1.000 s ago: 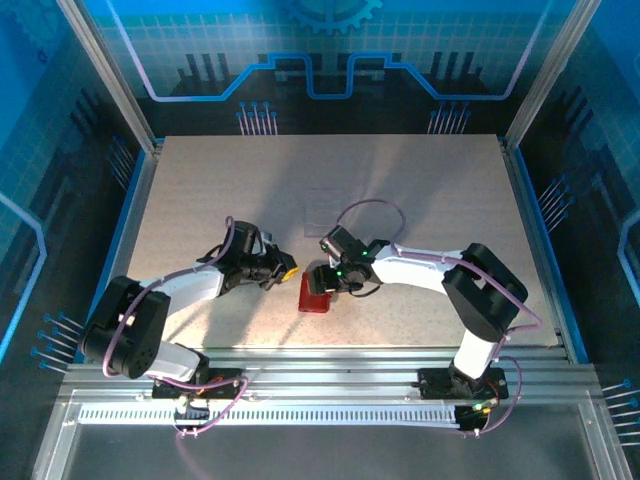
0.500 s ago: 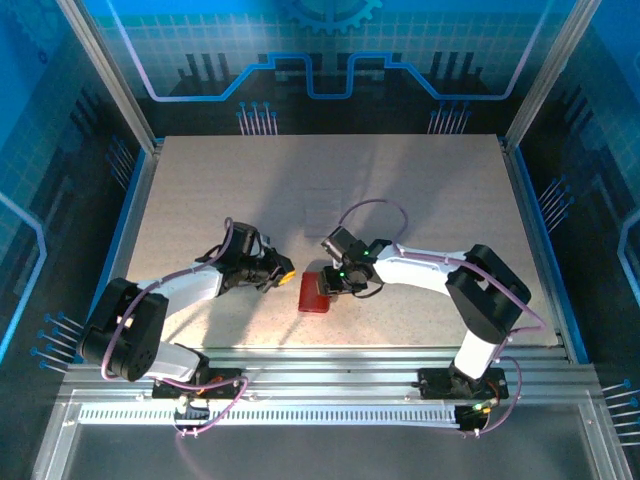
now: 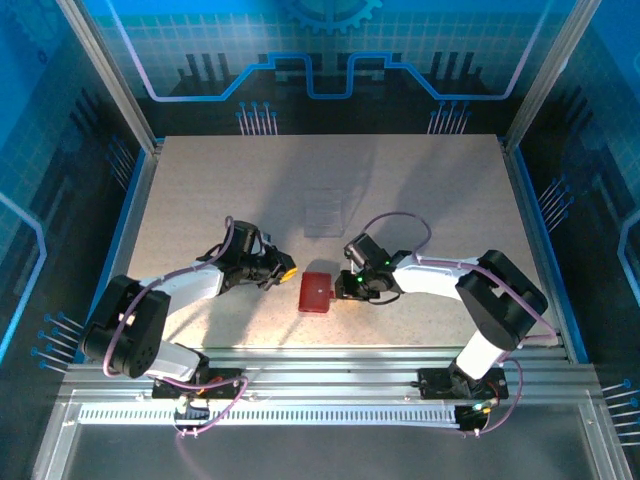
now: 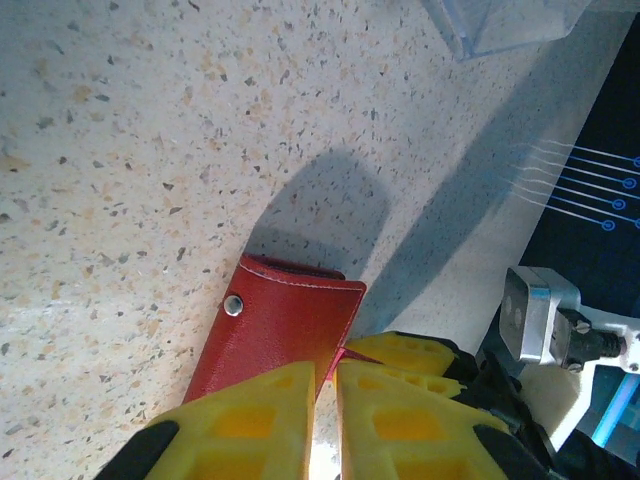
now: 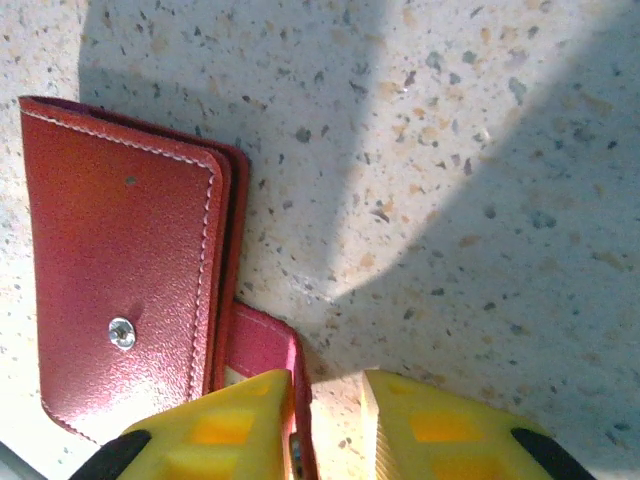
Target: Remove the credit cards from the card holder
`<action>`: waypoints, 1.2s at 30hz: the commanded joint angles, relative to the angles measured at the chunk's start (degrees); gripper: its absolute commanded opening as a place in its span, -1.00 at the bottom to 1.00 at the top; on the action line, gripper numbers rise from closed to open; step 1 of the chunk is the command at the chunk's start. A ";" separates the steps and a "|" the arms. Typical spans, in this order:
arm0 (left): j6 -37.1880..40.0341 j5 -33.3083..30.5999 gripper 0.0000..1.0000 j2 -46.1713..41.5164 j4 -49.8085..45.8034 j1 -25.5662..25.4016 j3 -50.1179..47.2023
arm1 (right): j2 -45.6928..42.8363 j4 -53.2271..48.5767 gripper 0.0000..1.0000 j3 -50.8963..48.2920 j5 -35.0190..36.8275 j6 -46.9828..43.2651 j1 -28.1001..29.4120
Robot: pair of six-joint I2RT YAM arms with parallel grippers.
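The dark red card holder (image 3: 316, 293), folded shut, lies near the middle of the counter's (image 3: 200, 200) near edge, the left fingers (image 4: 240, 420) almost clenched, empty, beside it, the right fingers (image 5: 440, 430) parted, one over its strap tab (image 5: 262, 340).

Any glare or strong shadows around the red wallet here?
Top external: card holder lies in a bright patch amid arm shadows. Left wrist: dark shadow beyond it, white glare in the left gripper gap. Right wrist: hard-edged shadows cross the table, lower left washed out.
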 commanded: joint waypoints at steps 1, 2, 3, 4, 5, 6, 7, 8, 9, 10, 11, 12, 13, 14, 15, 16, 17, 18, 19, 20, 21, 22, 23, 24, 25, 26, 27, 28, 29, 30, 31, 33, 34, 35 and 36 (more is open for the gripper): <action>-0.96 0.68 -0.70 0.92 0.70 0.35 0.74 | 0.06 6.83 -0.49 -2.26 -4.41 2.86 -0.90; -1.13 0.80 -0.70 0.97 0.85 0.33 0.82 | 0.26 7.57 -0.50 -2.55 -4.74 3.14 -0.99; -1.19 1.00 -0.70 1.17 0.76 0.29 0.98 | 0.31 8.24 -0.52 -2.81 -4.96 3.46 -1.02; -1.40 1.20 -0.69 1.47 -0.15 0.27 1.32 | 0.31 8.61 -0.56 -2.99 -5.17 3.60 -1.08; -1.32 1.38 -0.69 1.69 -0.57 0.25 1.60 | 0.16 8.76 -0.59 -3.06 -5.13 3.64 -1.22; -1.24 1.56 -0.69 1.94 -0.53 0.26 1.70 | -0.19 8.77 -0.64 -3.20 -5.01 3.65 -1.18; -1.25 1.53 -0.69 1.99 -0.53 0.15 1.70 | -0.74 8.53 -0.70 -3.29 -4.83 3.48 -1.31; -1.15 1.51 -0.69 2.00 -0.38 0.11 1.62 | -1.35 8.28 -0.74 -3.29 -4.51 3.29 -1.35; -0.99 1.41 -0.69 1.89 -0.23 0.06 1.62 | -2.29 7.74 -0.80 -3.35 -4.11 3.03 -1.44; -0.83 1.43 -0.69 1.78 -0.31 -0.02 1.70 | -3.21 7.31 -0.88 -3.37 -3.74 2.61 -1.58; -0.83 1.38 -0.69 1.81 -0.51 -0.02 1.87 | -4.20 6.98 -0.94 -3.33 -3.55 2.25 -1.70; -0.79 1.48 -0.69 1.80 -0.49 -0.05 2.05 | -5.31 6.11 -0.98 -3.29 -3.13 2.06 -1.98; -0.92 1.56 -0.68 1.86 -0.32 -0.11 2.25 | -6.26 4.78 -1.00 -2.97 -3.07 2.08 -2.41; -0.95 1.59 -0.68 1.96 -0.04 -0.14 2.31 | -6.93 3.99 -1.00 -2.62 -3.47 1.83 -2.79; -1.13 1.62 -0.68 1.91 0.41 -0.20 2.39 | -7.78 3.49 -1.00 -2.51 -3.92 1.50 -3.17; -1.26 1.68 -0.68 1.92 0.67 -0.24 2.49 | -8.63 2.67 -1.00 -2.26 -4.10 1.44 -3.35; -1.32 1.63 -0.68 1.85 0.78 -0.29 2.62 | -9.34 2.41 -1.00 -2.16 -4.20 1.46 -3.47; -1.32 1.59 -0.68 1.91 0.87 -0.29 2.91 | -10.06 2.33 -1.00 -2.23 -4.43 1.55 -3.39; -1.32 1.59 -0.68 1.91 0.96 -0.29 3.22 | -10.74 2.31 -1.00 -2.30 -4.85 1.98 -3.37; -1.19 1.61 -0.68 2.00 0.96 -0.29 3.58 | -11.39 2.63 -1.00 -2.45 -5.23 2.52 -3.31; -0.97 1.62 -0.68 1.98 0.74 -0.24 3.99 | -12.08 3.11 -1.00 -2.58 -5.57 3.03 -3.19; -0.49 1.60 -0.67 1.95 0.22 -0.29 4.56 | -12.76 3.27 -1.00 -2.53 -5.86 3.53 -2.99; -0.12 1.51 -0.68 2.00 -0.32 -0.28 5.13 | -13.37 3.29 -1.00 -2.33 -5.86 3.82 -2.77; 0.22 1.33 -0.68 2.00 -0.77 -0.29 5.70 | -14.06 3.27 -1.00 -2.17 -5.67 4.21 -2.51; 0.59 1.22 -0.67 2.00 -1.18 -0.28 6.22 | -14.63 3.39 -1.00 -1.89 -5.51 4.60 -2.18; 0.75 1.22 -0.67 2.00 -1.38 -0.29 6.59 | -15.09 3.70 -1.00 -1.57 -5.39 4.96 -1.84; 1.12 1.14 -0.67 1.92 -1.64 -0.25 6.98 | -15.44 3.80 -1.00 -1.22 -5.19 5.30 -1.39; 1.47 1.10 -0.67 1.78 -1.99 -0.20 7.44 | -15.57 3.79 -1.00 -0.56 -4.93 5.36 -0.83; 1.68 1.01 -0.67 1.74 -2.36 -0.20 7.69 | -15.51 3.61 -1.00 0.07 -4.74 5.29 -0.44; 1.92 0.87 -0.67 1.61 -2.77 -0.20 7.86 | -15.38 3.17 -1.00 1.02 -4.52 5.07 -0.02; 2.17 0.73 -0.67 1.44 -2.99 -0.20 8.02 | -15.13 2.69 -1.00 1.88 -4.35 4.83 0.28; 2.54 0.55 -0.67 1.04 -3.60 -0.11 8.10 | -14.25 2.34 -1.00 3.35 -4.23 4.24 0.73; 2.85 0.40 -0.67 0.83 -3.97 -0.05 8.03 | -13.48 2.23 -1.00 4.07 -4.48 3.93 0.80; 2.92 0.29 -0.67 0.50 -4.22 -0.02 7.88 | -12.73 2.10 -1.00 4.78 -4.82 3.61 0.83; 3.12 0.20 -0.67 0.20 -4.40 0.06 7.61 | -11.99 2.01 -1.00 4.83 -5.32 3.14 0.79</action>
